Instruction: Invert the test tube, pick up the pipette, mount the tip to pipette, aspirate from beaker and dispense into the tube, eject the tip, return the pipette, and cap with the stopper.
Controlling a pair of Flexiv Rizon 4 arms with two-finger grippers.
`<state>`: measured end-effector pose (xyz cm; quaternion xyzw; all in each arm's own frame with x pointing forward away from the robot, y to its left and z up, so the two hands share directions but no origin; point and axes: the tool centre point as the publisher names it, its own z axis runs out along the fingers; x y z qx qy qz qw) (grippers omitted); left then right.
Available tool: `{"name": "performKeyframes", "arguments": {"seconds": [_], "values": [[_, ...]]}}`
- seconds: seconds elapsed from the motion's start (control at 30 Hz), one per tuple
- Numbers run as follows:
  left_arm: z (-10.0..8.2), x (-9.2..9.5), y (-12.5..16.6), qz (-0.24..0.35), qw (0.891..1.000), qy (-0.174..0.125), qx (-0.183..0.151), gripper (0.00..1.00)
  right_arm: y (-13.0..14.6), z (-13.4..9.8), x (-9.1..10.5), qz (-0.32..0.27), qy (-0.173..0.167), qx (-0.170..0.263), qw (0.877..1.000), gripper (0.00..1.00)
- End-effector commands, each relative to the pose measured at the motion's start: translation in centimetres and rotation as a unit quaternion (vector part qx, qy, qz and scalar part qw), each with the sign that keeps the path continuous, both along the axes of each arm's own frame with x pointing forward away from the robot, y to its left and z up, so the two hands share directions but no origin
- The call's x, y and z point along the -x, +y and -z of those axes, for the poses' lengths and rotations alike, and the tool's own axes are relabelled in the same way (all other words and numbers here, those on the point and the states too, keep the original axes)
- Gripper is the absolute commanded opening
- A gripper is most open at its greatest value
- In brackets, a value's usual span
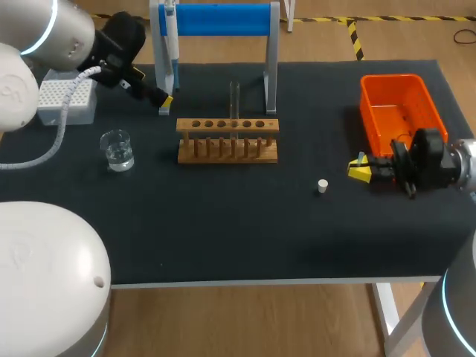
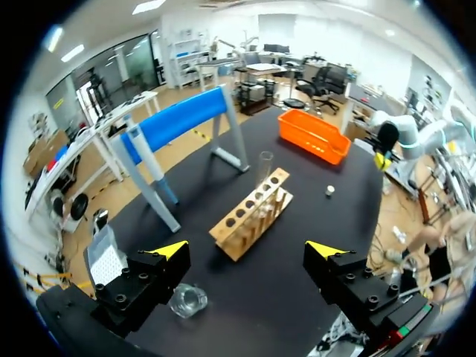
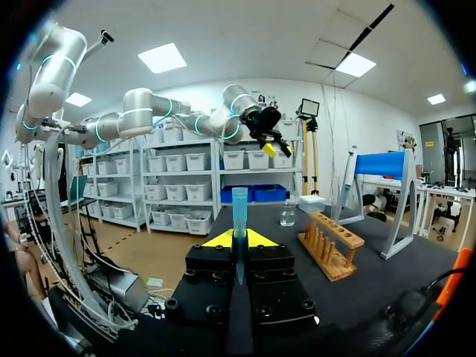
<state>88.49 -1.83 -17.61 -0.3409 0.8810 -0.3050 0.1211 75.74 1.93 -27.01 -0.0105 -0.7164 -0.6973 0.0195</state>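
Both differ: left gripper [image 2: 247, 249] gapes open, right gripper [image 3: 239, 238] pinches a blue tube [image 3: 239, 202]. Glass tube [image 1: 234, 97], upper middle, looks fragile, slippery; grip mid-length gently.

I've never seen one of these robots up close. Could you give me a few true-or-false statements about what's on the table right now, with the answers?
1. The left gripper is open and holds nothing. True.
2. The right gripper is empty. False: it is shut on a blue pipette tip.
3. A glass test tube stands upright in the wooden rack. True.
4. The white stopper caps the test tube. False: it lies on the table, apart from the rack.
5. The pipette lies flat on the table. False: it hangs on the blue stand.
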Motion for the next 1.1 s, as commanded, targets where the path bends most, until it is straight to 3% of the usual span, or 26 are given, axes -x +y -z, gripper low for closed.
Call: {"name": "performKeyframes", "arguments": {"seconds": [0.03, 0.47, 1.1], "values": [[0.2, -0.1, 0.0, -0.037, 0.999, -0.007, -0.007, 1.00, -0.1, 0.0, 0.0, -0.001, 0.000, 0.000, 1.000, 0.00], [0.6, -0.5, 0.3, -0.160, 0.986, -0.043, -0.003, 1.00, -0.1, 0.0, 0.0, -0.001, 0.000, 0.000, 1.000, 0.00], [0.1, -2.3, -0.6, -0.246, 0.964, -0.097, 0.001, 1.00, -0.1, 0.0, 0.0, -0.001, 0.000, 0.000, 1.000, 0.00]]}}
